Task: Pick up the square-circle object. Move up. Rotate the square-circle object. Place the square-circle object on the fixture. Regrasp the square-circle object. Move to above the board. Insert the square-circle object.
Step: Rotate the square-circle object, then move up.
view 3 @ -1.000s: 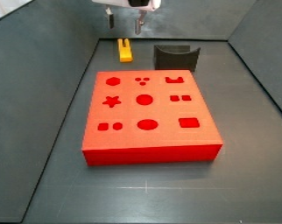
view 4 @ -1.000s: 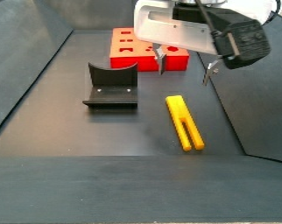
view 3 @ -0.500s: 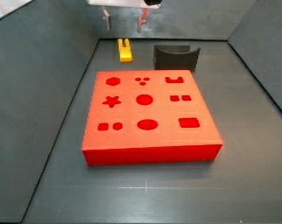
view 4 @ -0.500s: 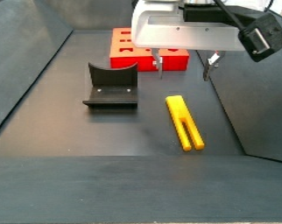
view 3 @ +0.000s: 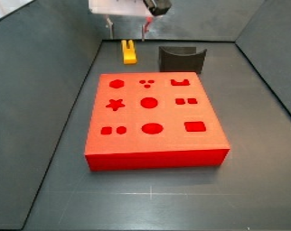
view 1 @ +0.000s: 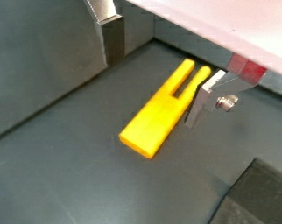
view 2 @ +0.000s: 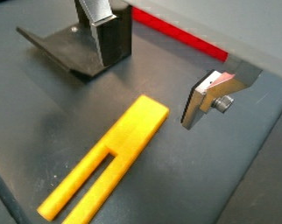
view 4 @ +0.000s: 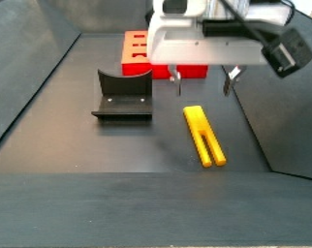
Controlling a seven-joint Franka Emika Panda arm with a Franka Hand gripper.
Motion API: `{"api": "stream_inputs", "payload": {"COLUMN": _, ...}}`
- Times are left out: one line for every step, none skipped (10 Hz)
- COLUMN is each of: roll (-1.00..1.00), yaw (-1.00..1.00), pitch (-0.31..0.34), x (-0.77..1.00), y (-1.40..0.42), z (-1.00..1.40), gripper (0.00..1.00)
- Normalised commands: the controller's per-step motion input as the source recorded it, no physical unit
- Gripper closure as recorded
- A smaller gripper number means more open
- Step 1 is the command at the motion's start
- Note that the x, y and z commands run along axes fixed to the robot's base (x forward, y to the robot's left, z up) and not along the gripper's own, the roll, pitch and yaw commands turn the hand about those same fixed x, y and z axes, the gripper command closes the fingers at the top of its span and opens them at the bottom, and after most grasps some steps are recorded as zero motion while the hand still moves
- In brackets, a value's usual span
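The square-circle object (view 4: pixel 204 135) is a yellow bar with a slot at one end, lying flat on the dark floor; it shows in both side views (view 3: pixel 130 51) and both wrist views (view 1: pixel 167 105) (view 2: pixel 109 156). My gripper (view 4: pixel 202 85) hangs open above its far end, with nothing between the fingers (view 1: pixel 207 101) (view 2: pixel 109 35). The fixture (view 4: pixel 122 95) (view 3: pixel 182 59) (view 2: pixel 79 48) stands beside the bar, a dark notched block. The red board (view 3: pixel 154 119) (view 4: pixel 143 53) with shaped holes lies flat further off.
Sloping grey walls (view 3: pixel 51 81) (view 4: pixel 282 126) enclose the floor on both sides. An edge of the board (view 2: pixel 179 35) shows in a wrist view just behind the gripper.
The gripper has come down and levelled out over the yellow bar. The bar, the fixture and the board have not moved.
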Motion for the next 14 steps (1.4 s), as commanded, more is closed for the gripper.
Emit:
{"api": "stream_inputs", "payload": {"roll": -0.06, "yaw": -0.03, "pitch": -0.049, "x": 0.03, "y": 0.01, "z": -1.0, "gripper": 0.0}}
{"api": "stream_inputs", "payload": {"roll": -0.07, "yaw": -0.02, "pitch": -0.055, "x": 0.04, "y": 0.01, "z": -1.0, "gripper": 0.0}}
{"api": "stream_inputs", "payload": {"roll": -0.11, "yaw": -0.01, "pitch": -0.059, "x": 0.05, "y": 0.01, "z": -0.91, "gripper": 0.0}}
{"api": "stream_inputs", "payload": {"roll": -0.12, "yaw": 0.0, "pitch": -0.063, "x": 0.05, "y": 0.02, "z": -0.81, "gripper": 0.0}}
{"api": "stream_inputs", "payload": {"roll": -0.13, "yaw": 0.0, "pitch": -0.069, "x": 0.05, "y": 0.02, "z": -0.71, "gripper": 0.0}}
{"api": "stream_inputs", "payload": {"roll": -0.15, "yaw": 0.01, "pitch": -0.079, "x": 0.04, "y": 0.02, "z": -0.59, "gripper": 0.0}}
{"api": "stream_inputs", "payload": {"roll": -0.16, "yaw": 0.01, "pitch": -0.087, "x": 0.04, "y": 0.02, "z": -0.52, "gripper": 0.0}}
{"api": "stream_inputs", "payload": {"roll": -0.17, "yaw": 0.01, "pitch": -0.087, "x": 0.04, "y": 0.02, "z": -0.46, "gripper": 0.0}}
{"api": "stream_inputs", "payload": {"roll": -0.18, "yaw": 0.01, "pitch": -0.09, "x": 0.04, "y": 0.02, "z": -0.35, "gripper": 0.0}}
{"api": "stream_inputs", "payload": {"roll": -0.18, "yaw": 0.0, "pitch": -0.097, "x": 0.04, "y": 0.02, "z": -0.28, "gripper": 0.0}}
{"api": "stream_inputs", "payload": {"roll": -0.18, "yaw": 0.0, "pitch": -0.106, "x": 0.04, "y": 0.03, "z": -0.22, "gripper": 0.0}}
{"api": "stream_inputs", "payload": {"roll": 0.0, "yaw": 0.0, "pitch": 0.0, "x": 0.0, "y": 0.0, "z": 0.0, "gripper": 1.0}}
{"api": "stream_inputs", "payload": {"roll": 0.0, "yaw": 0.0, "pitch": 0.0, "x": 0.0, "y": 0.0, "z": 0.83, "gripper": 1.0}}
{"api": "stream_inputs", "payload": {"roll": 0.0, "yaw": 0.0, "pitch": 0.013, "x": -0.02, "y": 0.0, "z": 0.81, "gripper": 1.0}}
